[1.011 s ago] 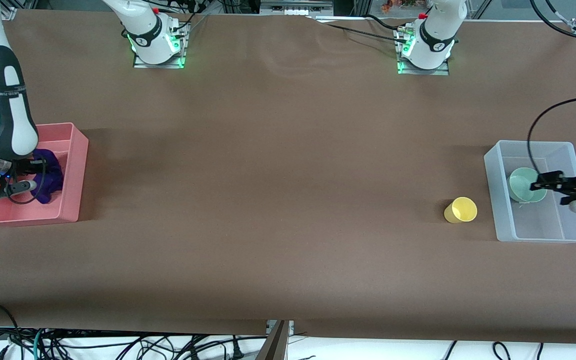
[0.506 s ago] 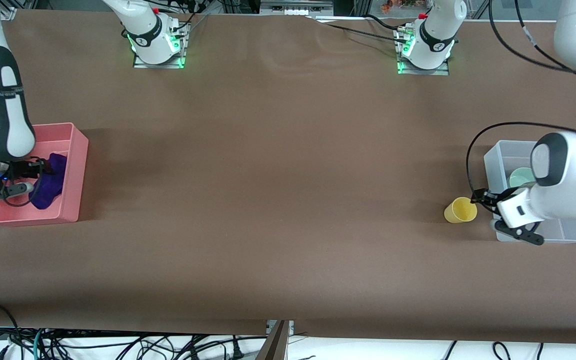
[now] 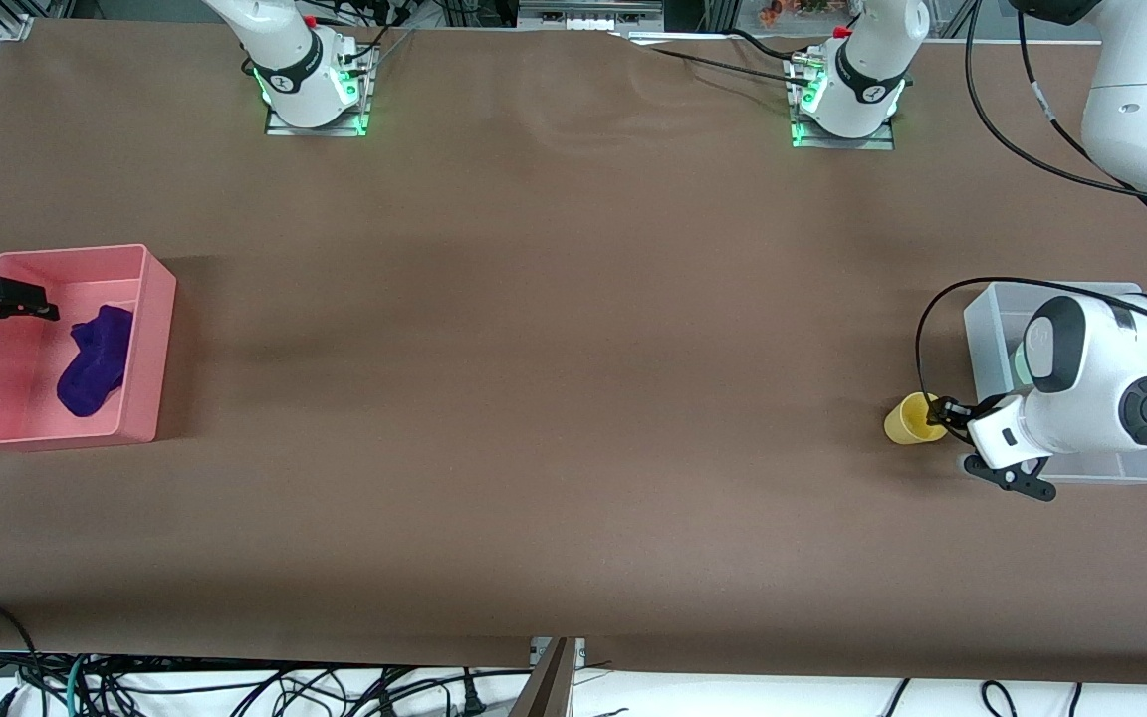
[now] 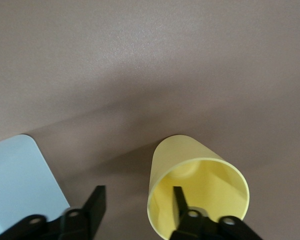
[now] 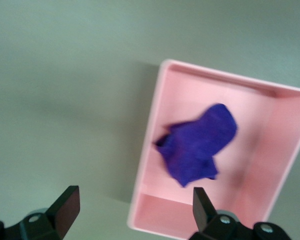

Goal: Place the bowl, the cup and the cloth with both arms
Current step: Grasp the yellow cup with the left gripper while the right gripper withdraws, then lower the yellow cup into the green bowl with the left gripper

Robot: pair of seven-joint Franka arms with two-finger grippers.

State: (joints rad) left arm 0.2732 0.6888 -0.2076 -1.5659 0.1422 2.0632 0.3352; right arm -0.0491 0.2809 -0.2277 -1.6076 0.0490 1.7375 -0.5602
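At the right arm's end of the table, the cloth (image 3: 94, 360) lies crumpled in the pink bin (image 3: 157, 299), so that part of the task looks done. The right gripper (image 3: 24, 302) hovers over the bin's outer edge, fingers spread wide and holding nothing, as the right wrist view confirms.

Toward the left arm's end, the yellow cup (image 3: 907, 419) stands upright on the brown table (image 3: 554, 349), just beside the clear bin (image 3: 987, 329). The left gripper (image 3: 947, 410) is at the cup's rim; in the left wrist view one finger sits inside the cup (image 4: 197, 192) and the other outside its wall, not yet clamped.

A sliver of the pale green bowl (image 3: 1019, 363) shows in the clear bin, mostly hidden by the arm, so the bowl seems placed too. Only the cup appears left to move.
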